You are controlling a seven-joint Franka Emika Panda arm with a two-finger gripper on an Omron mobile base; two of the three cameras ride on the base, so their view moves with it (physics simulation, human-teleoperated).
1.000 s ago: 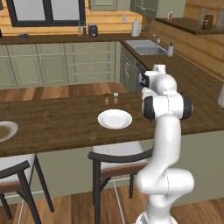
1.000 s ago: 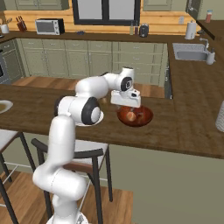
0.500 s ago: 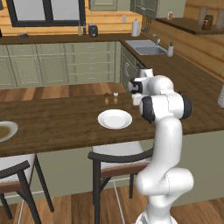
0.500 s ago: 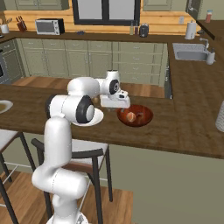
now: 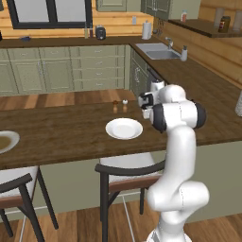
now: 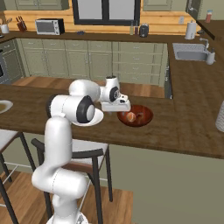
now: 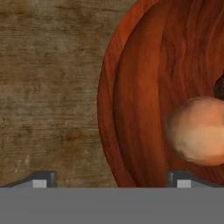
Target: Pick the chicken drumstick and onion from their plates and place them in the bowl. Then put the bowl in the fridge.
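The reddish-brown bowl (image 6: 145,118) stands on the dark wooden counter, and the round orange-brown onion (image 6: 130,116) lies inside it. In the hand view the onion (image 7: 199,131) rests at the right of the bowl (image 7: 131,96). A small dark piece next to it may be the chicken drumstick (image 6: 140,115); it is too small to tell. My gripper (image 6: 116,108) hangs open and empty just over the bowl's left rim, its fingertips (image 7: 40,179) spread wide. One white plate (image 5: 124,128) lies bare left of the gripper (image 5: 145,108). The other plate (image 5: 4,141) is far left. The fridge is out of view.
Two tiny salt and pepper shakers (image 5: 119,104) stand behind the near plate. Dark stools (image 5: 123,172) sit under the counter's front edge. Green cabinets line the back wall, and a sink is in the right-hand counter. A white roll (image 6: 220,116) stands at the counter's right end.
My gripper has drawn back leftward from above the bowl's middle to its left rim, staying open. The onion stays in the bowl.
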